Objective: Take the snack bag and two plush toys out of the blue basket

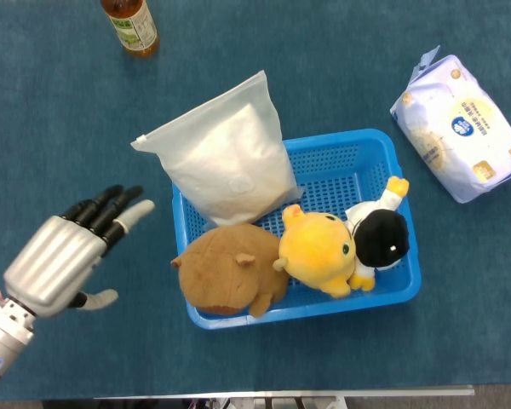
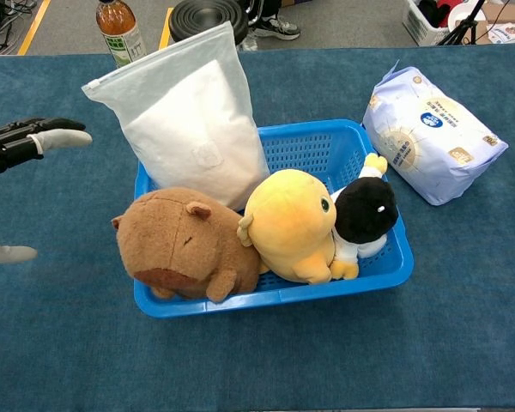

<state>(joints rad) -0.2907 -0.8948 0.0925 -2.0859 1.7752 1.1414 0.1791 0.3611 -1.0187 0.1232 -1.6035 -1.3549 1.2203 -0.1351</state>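
Head view shows the whole left hand [image 1: 64, 254] at lower left of frame, silver back up, dark fingers spread toward the upper right, thumb out to the side, holding nothing; it hovers over the teal tablecloth [image 1: 68, 111], apart from the blue basket [image 1: 358, 153]. Chest view catches only its fingertips at the left edge, so the spread posture reads clearly only from above. Right hand appears in neither view. Chest view alone shows floor beyond the table's far edge and a black round object [image 2: 210, 15] there. The basket sits at frame centre in both views, long axis running left to right. The white snack bag [image 1: 230, 162] leans in the basket's upper-left corner, its long axis tilted toward the upper left, sealed top edge projecting past the rim. The brown plush [image 1: 230, 273] lies at the basket's lower left, bulging over the rim, touching the yellow plush [image 1: 319, 251] to its right. A black-and-white plush [image 1: 381, 234] lies against the yellow one, yellow limb pointing upper right. A pale tissue pack [image 1: 460, 128] rests at upper right, outside the basket. A drink bottle [image 1: 132, 25] stands at the top left.
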